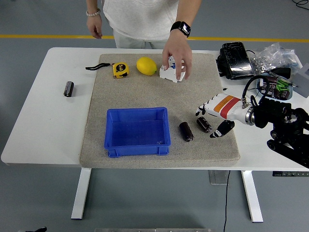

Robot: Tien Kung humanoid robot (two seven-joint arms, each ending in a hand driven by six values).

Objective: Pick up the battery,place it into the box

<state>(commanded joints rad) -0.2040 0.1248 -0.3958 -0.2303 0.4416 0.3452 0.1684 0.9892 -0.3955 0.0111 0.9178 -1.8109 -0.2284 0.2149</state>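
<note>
A dark cylindrical battery (186, 131) lies on the grey mat just right of the blue box (137, 131). A second, smaller dark battery (203, 124) lies a little further right. My right hand (211, 119) comes in from the right and hovers over that second battery, fingers spread, holding nothing. A third battery (68, 89) lies on the bare table at the far left. The blue box is empty. My left arm is out of view.
A person stands at the far side; one hand (177, 52) rests on a white box (172, 70) at the mat's back. A lemon (146, 65) and a yellow tape measure (120, 70) lie beside it. A black case (236, 60) and plastic bags (275, 55) sit at the back right.
</note>
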